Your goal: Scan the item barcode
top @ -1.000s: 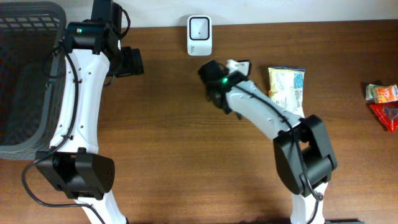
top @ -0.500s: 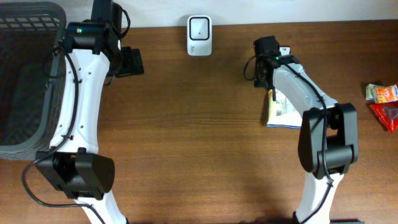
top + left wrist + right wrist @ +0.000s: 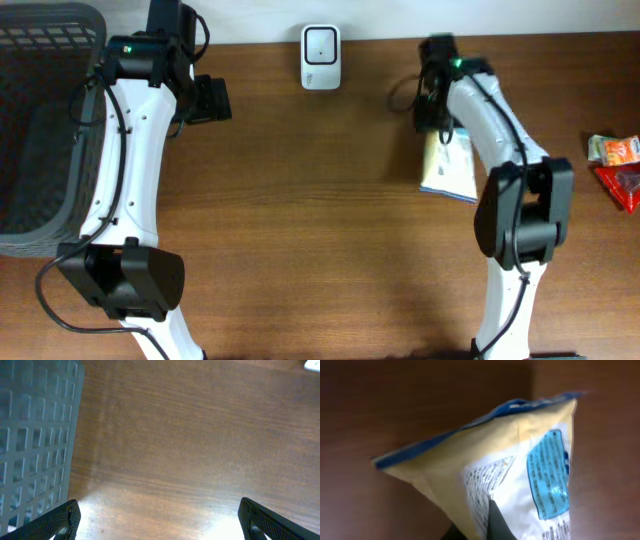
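Observation:
The item is a yellow and white snack bag (image 3: 451, 166) with a blue edge, right of the table's middle. My right gripper (image 3: 436, 112) is shut on its upper end. In the right wrist view the bag (image 3: 510, 455) takes up the middle and lower part of the frame and two dark fingertips pinch it at the bottom; no barcode is readable there. The white barcode scanner (image 3: 321, 57) stands at the back edge, left of the bag. My left gripper (image 3: 208, 100) hovers open over bare wood at the back left, with its fingertips (image 3: 62, 520) far apart and nothing between them.
A dark mesh basket (image 3: 45, 120) takes up the far left and shows in the left wrist view as a grey grid (image 3: 35, 435). Orange (image 3: 614, 149) and red (image 3: 622, 187) packets lie at the right edge.
My right arm swung from the table's middle to the right, reached the snack bag and shut on its upper end; the bag shifted slightly. The left arm has not moved.

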Tool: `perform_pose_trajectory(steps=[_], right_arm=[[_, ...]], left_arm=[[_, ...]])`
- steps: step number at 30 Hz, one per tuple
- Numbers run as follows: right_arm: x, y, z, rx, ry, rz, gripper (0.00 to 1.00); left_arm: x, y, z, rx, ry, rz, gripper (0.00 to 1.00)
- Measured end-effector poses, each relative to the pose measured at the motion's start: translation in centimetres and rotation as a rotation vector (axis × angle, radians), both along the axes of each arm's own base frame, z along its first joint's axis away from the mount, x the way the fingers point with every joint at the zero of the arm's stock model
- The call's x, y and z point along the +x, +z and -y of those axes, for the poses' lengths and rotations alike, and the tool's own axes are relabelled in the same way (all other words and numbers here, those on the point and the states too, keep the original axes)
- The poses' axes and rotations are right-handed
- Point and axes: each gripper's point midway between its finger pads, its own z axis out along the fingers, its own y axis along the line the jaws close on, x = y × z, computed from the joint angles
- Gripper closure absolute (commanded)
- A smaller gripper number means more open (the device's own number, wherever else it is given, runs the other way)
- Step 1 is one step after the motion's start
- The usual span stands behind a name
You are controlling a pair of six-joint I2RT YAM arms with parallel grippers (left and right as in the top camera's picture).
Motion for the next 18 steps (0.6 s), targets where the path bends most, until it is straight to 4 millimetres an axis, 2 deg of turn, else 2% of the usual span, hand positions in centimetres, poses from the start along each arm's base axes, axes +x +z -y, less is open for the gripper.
perform_pose_trajectory(steps=[3, 4, 5, 7, 9, 11, 12, 13, 14, 16, 18], right_arm=[[0.3, 8.6, -7.9, 0.442, 0.153, 0.059, 0.96], [-0.2, 10.3, -10.1, 0.579, 0.203, 0.062, 0.96], [-0.9, 11.2, -12.1, 0.703, 0.242, 0.043, 0.96], [-2.2, 12.1, -14.4, 0.878, 0.288, -0.003, 0.96], [-3.1, 10.6, -15.6, 0.99, 0.282, -0.07, 0.96], [-3.8, 6.9, -15.7, 1.046, 0.21, -0.147, 0.96], [-3.8, 5.7, -15.4, 1.059, 0.183, -0.156, 0.96], [-3.9, 3.7, -14.0, 1.071, 0.111, -0.183, 0.96], [-3.9, 2.9, -13.0, 1.074, 0.071, -0.188, 0.85], [-3.6, 0.7, -9.0, 1.086, -0.052, -0.182, 0.52], [-3.4, -1.1, -4.8, 1.005, -0.159, -0.169, 0.45]], left_arm=[[0.0, 0.0, 0.0, 0.0, 0.0, 0.002, 0.01], [0.0, 0.0, 0.0, 0.0, 0.0, 0.001, 0.01], [0.0, 0.0, 0.0, 0.0, 0.0, 0.001, 0.01], [0.0, 0.0, 0.0, 0.0, 0.0, 0.001, 0.01], [0.0, 0.0, 0.0, 0.0, 0.0, 0.001, 0.01], [0.0, 0.0, 0.0, 0.0, 0.0, 0.0, 0.01], [0.0, 0.0, 0.0, 0.0, 0.0, 0.001, 0.01], [0.0, 0.0, 0.0, 0.0, 0.0, 0.001, 0.01], [0.0, 0.0, 0.0, 0.0, 0.0, 0.001, 0.01], [0.0, 0.0, 0.0, 0.0, 0.0, 0.002, 0.01], [0.0, 0.0, 0.0, 0.0, 0.0, 0.0, 0.01]])
